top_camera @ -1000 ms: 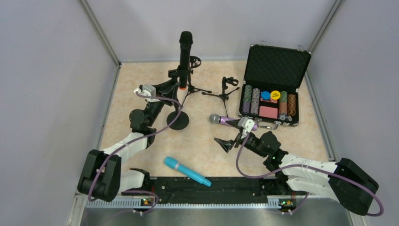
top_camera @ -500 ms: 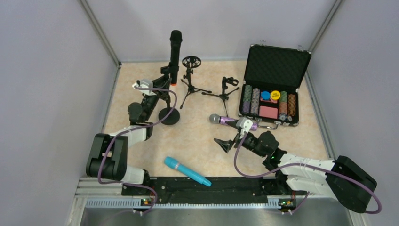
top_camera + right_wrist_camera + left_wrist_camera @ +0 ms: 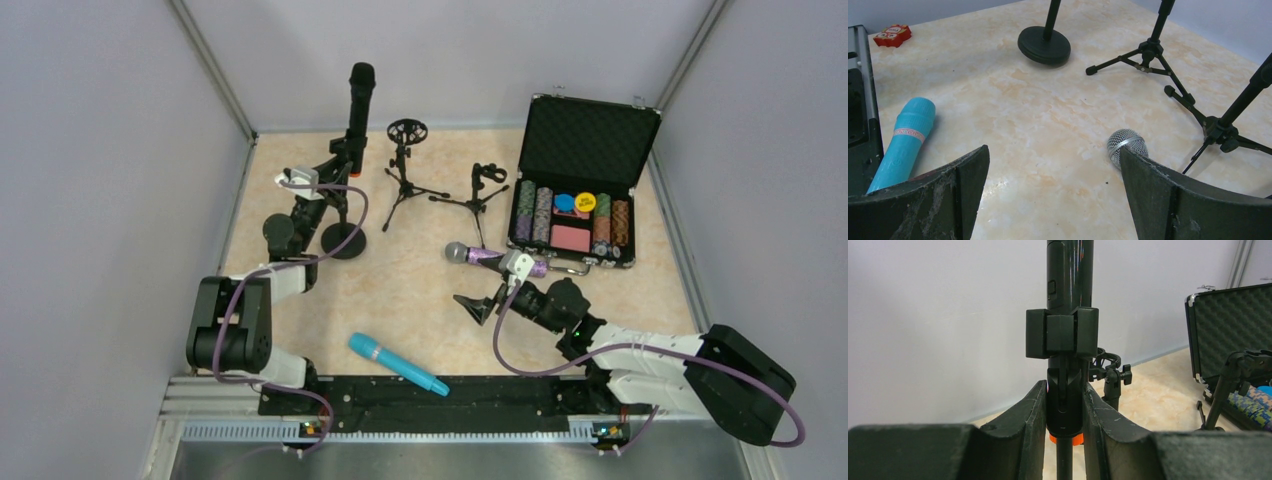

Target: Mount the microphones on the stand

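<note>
Your top view is bright and evenly lit from overhead; the black microphone (image 3: pixel 357 105) is sharp, and the round base (image 3: pixel 343 241) below it throws only a faint, soft shadow on the table (image 3: pixel 420 290). On your left wrist view the microphone's glossy barrel carries thin coloured glints, the left gripper's fingers (image 3: pixel 1023 415) either side of it look soft and grainy, and the wall (image 3: pixel 938 330) behind it is evenly lit. Your right wrist view is crisp, with a mild sheen on the tabletop near that base
</note>
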Motion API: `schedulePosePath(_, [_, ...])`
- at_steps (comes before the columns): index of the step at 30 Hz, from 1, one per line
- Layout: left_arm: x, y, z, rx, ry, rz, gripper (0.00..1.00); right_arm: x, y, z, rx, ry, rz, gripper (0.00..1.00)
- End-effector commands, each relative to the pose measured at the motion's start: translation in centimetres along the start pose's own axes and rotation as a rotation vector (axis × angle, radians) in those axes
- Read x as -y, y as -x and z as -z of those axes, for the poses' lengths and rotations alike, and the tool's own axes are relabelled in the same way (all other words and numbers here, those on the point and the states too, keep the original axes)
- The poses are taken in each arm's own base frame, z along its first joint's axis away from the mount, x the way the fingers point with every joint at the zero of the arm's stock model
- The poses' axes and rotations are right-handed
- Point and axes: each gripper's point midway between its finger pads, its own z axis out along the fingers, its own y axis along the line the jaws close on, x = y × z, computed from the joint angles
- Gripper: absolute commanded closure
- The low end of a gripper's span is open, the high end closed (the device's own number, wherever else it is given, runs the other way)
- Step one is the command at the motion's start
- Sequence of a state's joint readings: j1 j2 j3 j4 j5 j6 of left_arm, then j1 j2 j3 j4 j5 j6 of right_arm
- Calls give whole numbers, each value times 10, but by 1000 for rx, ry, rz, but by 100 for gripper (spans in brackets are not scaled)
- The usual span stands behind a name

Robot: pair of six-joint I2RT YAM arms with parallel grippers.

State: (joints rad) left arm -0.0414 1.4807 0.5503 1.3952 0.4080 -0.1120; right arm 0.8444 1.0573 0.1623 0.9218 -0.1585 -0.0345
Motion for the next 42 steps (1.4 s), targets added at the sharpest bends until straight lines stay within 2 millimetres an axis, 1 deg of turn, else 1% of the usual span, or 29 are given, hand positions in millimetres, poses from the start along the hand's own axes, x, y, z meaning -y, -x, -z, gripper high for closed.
schedulePosePath(1, [-1, 79, -16, 269, -31, -146, 100, -3, 17, -4, 67, 17, 24, 2])
schedulePosePath(5, [-3, 67, -15, 243, -27, -132, 100, -4, 16, -3, 65, 20, 22, 2])
schedulePosePath(9, [-2, 58, -9, 220, -18, -121, 100, -4, 16, -2, 64, 17, 22, 2])
schedulePosePath(17, [0, 39, 16, 159, 23, -99, 100, -4, 15, 0, 67, 21, 24, 2])
schedulePosePath(20, [4, 33, 26, 140, 25, -89, 96, -5, 15, 0, 68, 22, 24, 2])
schedulePosePath(23, [7, 29, 34, 125, 28, -86, 88, -5, 15, 0, 68, 22, 24, 2])
schedulePosePath(28, [13, 26, 44, 112, 16, -90, 63, -5, 17, 0, 75, 25, 20, 2])
schedulePosePath(32, [16, 27, 50, 109, 17, -90, 51, -5, 18, 1, 77, 24, 20, 2])
schedulePosePath(36, [16, 32, 55, 119, 30, -93, 34, -6, 19, 1, 76, 25, 16, 2])
schedulePosePath(42, [14, 37, 64, 132, 68, -96, 17, -7, 19, 2, 75, 27, 6, 2])
